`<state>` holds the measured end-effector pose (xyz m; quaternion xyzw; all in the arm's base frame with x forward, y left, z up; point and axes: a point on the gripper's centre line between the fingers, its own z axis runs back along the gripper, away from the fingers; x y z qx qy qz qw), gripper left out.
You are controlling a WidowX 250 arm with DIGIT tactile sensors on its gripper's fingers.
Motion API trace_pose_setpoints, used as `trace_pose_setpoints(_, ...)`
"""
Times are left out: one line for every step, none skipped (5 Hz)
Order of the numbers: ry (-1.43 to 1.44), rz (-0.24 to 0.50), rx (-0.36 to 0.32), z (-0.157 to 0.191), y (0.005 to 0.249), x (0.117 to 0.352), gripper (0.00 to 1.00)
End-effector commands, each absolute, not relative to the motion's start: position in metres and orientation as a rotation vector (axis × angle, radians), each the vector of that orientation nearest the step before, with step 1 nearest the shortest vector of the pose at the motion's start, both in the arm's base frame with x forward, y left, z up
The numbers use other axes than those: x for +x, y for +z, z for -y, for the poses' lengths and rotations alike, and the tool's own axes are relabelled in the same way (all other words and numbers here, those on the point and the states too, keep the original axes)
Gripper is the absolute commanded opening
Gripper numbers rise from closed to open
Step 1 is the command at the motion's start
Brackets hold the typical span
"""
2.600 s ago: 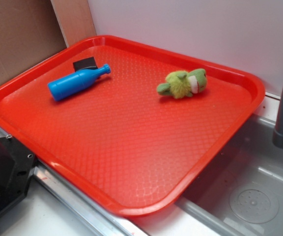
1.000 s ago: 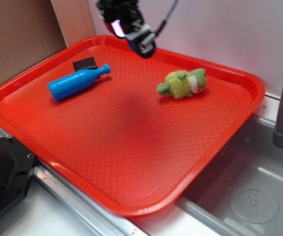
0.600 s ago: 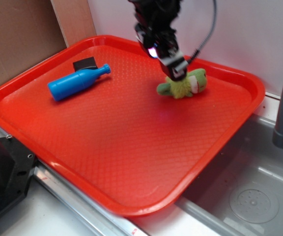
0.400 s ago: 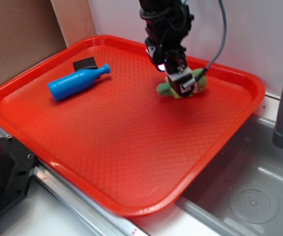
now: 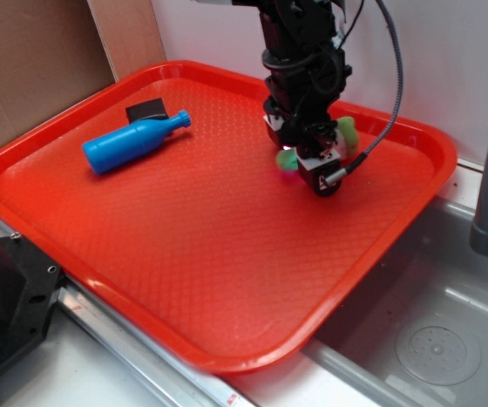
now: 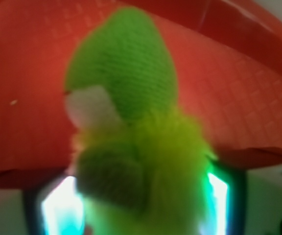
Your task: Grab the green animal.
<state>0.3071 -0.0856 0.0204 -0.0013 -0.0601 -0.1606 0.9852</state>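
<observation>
The small fuzzy yellow-green plush frog point(image 5: 344, 133) lies near the back right corner of the red textured plastic tray point(image 5: 185, 229), directly under the black robot gripper point(image 5: 312, 165), which covers most of it in the exterior view; only green tufts show at either side of the tool. In the wrist view the frog point(image 6: 136, 142) fills the space between the two lit fingers point(image 6: 58, 205), very close to the lens and blurred. Whether the fingers are pressing on the plush or merely flanking it cannot be told.

The frog is shaggy lime-green below, with a smoother knitted green part above and a pale whitish patch beside it.

A moment ago the gripper stood slightly higher and further back, with more of the frog exposed; it has since come down over the toy. The blue plastic bottle point(image 5: 134, 142) and the small black square piece point(image 5: 145, 110) beside its neck have not moved.
</observation>
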Motion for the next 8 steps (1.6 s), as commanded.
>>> trace_pose_setpoints(-0.253, 0.098, 0.027, 0.076, 0.036, 0.318, 0.0)
trace_pose_setpoints(-0.107, 0.087, 0.034, 0.058, 0.073, 0.301, 0.0)
trace_pose_setpoints(0.054, 0.04, 0.107, 0.042, 0.111, 0.281, 0.0)
trace_pose_setpoints(0.161, 0.06, 0.088, 0.016, 0.15, 0.247, 0.0)
trace_pose_setpoints(0.221, 0.036, 0.045, 0.001, 0.165, 0.221, 0.0)
trace_pose_setpoints(0.268, 0.036, 0.042, -0.007, 0.173, 0.196, 0.0)
trace_pose_setpoints(0.269, 0.052, 0.045, -0.008, 0.169, 0.185, 0.0)
trace_pose_setpoints(0.255, 0.067, 0.026, -0.009, 0.165, 0.19, 0.0)
